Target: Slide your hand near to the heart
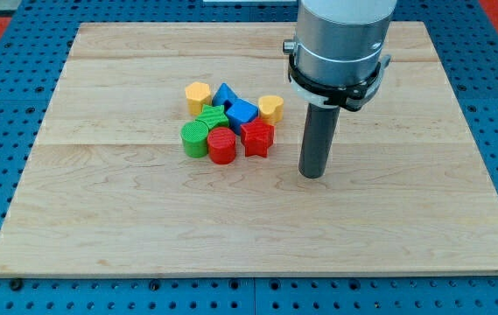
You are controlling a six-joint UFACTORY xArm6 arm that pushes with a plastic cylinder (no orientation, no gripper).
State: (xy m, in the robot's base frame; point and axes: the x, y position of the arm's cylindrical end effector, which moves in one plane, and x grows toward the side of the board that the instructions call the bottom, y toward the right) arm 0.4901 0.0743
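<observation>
Near edge of the pale wooden table [257, 236]: bare planks, nothing resting there.

Next back, the tool: a straight dark rod, its tip [312, 174] set down on the wood to the view's right of the block cluster, just beside it but touching nothing. No jaws are fitted, so nothing is gripped or clenched; the rod can only push.

At about the same depth, the front row of the cluster: a green ribbed cylinder block [194, 138], a red cylinder block [222, 145] and a red star-shaped block [258, 138], packed edge to edge. The red star lies nearest the tip.

Behind these, a green star-shaped block [211, 116] and a blue block [241, 112], its outline hard to make out. Farther back, a yellow block of roughly hexagonal outline [198, 94], a blue triangular block [223, 93], partly hidden by its neighbours, and the yellow heart-shaped block [271, 107] at the cluster's far right corner.

The heart is judged reachable by a short slide toward the view's top and left. The tip's place outside the cluster is presumably kept so the blocks are not disturbed.

The tool's grey housing [336, 44] is cut off by the view's top edge.
</observation>
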